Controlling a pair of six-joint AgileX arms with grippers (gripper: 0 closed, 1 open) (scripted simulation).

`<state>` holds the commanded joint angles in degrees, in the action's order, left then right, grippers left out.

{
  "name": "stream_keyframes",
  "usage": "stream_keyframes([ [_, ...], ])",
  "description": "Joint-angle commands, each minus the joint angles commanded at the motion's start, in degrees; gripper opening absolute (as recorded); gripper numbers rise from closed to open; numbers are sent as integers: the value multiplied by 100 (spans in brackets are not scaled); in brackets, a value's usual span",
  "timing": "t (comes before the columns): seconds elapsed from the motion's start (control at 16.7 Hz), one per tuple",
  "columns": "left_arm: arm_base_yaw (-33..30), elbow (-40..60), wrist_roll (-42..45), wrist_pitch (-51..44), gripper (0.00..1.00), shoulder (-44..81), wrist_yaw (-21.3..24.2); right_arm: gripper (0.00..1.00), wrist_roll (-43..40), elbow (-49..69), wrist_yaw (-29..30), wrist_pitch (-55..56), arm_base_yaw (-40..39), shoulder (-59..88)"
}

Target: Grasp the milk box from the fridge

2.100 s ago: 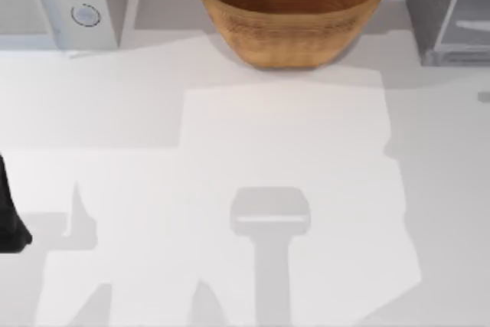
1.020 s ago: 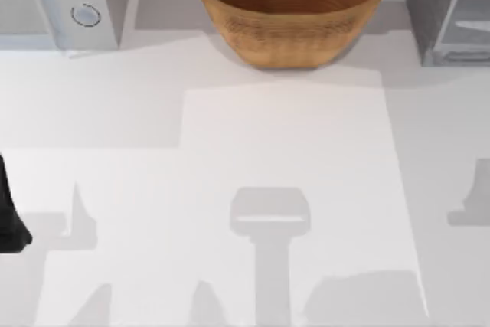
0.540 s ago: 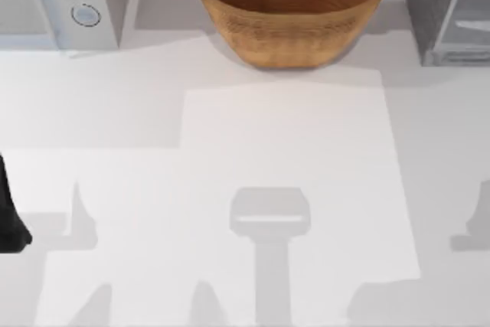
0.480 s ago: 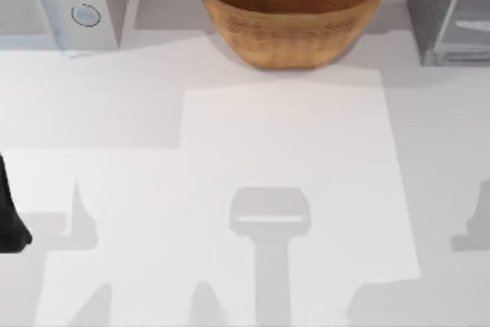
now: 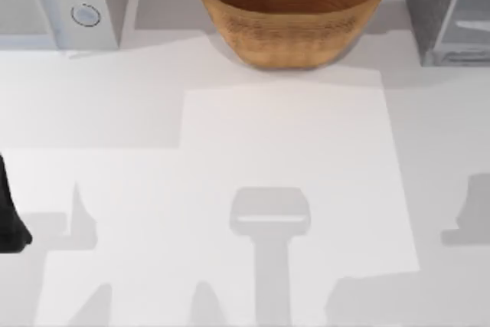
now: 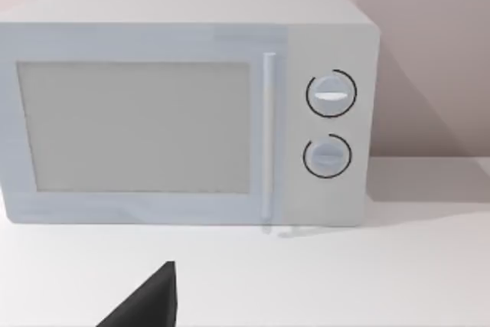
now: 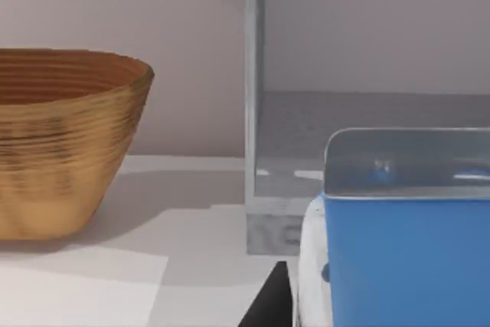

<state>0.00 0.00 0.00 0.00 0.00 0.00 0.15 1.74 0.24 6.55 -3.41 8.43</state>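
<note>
Right gripper: I see the milk box (image 7: 406, 258) close against it (clamped or not, I cannot tell)
Risk: I might clip the fridge (image 7: 254, 151) frame

Looking down from above, there's a white tabletop (image 5: 230, 128) with a big woven brown basket (image 5: 291, 9) sitting at the back, roughly in the middle. On the back left there's a white appliance with two round knobs (image 5: 65, 1), and on the back right you can see the grey fridge (image 5: 440, 5) with its paler glassy front, cut off by the edge. A dark bit of the left arm (image 5: 8, 220) pokes in at the left edge, and the tabletop is crossed by grey shadows, including one near the right edge.
</note>
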Motion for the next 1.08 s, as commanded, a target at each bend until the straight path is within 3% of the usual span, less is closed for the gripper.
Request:
stream_keyframes([
  [1.08,0,0,0,0,100,0,0,0,49,1759,616,6790,-3478,8501],
])
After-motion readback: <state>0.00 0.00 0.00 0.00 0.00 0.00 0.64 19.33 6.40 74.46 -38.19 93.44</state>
